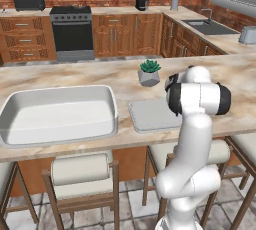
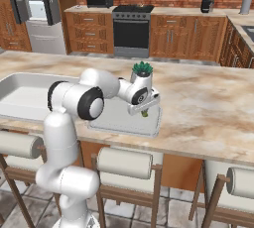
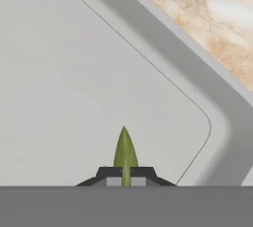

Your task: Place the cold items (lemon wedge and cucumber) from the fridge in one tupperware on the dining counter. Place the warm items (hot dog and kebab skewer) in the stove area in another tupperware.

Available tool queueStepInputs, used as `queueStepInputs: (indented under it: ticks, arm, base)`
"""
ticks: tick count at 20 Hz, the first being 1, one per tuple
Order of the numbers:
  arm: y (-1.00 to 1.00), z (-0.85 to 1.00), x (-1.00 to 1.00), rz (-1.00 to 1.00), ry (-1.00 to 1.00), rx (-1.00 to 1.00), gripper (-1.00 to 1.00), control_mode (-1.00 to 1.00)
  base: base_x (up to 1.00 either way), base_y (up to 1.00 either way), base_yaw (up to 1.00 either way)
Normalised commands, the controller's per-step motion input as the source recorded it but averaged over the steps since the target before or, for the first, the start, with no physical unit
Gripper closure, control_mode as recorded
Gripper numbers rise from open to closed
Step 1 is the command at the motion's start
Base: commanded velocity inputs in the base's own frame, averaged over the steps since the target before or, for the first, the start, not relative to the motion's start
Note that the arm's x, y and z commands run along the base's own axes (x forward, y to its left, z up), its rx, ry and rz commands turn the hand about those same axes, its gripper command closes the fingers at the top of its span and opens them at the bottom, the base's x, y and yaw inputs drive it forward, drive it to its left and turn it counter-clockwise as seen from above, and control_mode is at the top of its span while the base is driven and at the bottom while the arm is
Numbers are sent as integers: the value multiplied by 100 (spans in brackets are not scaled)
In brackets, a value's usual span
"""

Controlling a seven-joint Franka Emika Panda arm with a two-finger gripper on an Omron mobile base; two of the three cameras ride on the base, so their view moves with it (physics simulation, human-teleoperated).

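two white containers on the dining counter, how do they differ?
The large tupperware is deep with tall sloped walls; the small tupperware is shallow, almost flat. The large tupperware has nothing above it; the small tupperware has the gripper over it, shut on a green item. Both are white, rounded rectangles holding nothing, side by side on the dining counter.

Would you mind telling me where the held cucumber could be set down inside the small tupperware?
The hand is shut on the cucumber above the small tupperware. Its whole floor is bare, right out to the rounded corner by the counter. The plant sits a short way beyond the far rim. The large tupperware is bare too.
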Motion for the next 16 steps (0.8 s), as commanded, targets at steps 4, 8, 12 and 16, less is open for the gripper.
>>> queueStepInputs:
  ticks: [4, 8, 12, 16]
  arm:
    - [0, -17, -1, 0, 5, 3, 100, -100]
    - [0, -18, -3, 0, 4, 3, 100, -100]
    - [0, -13, 0, 0, 3, 2, 100, -100]
    - [0, -3, 0, 0, 0, 0, -100, -100]
  base:
    - [0, 0, 0]
    - [0, 0, 0]
    - [0, 0, 0]
    - [0, 0, 0]
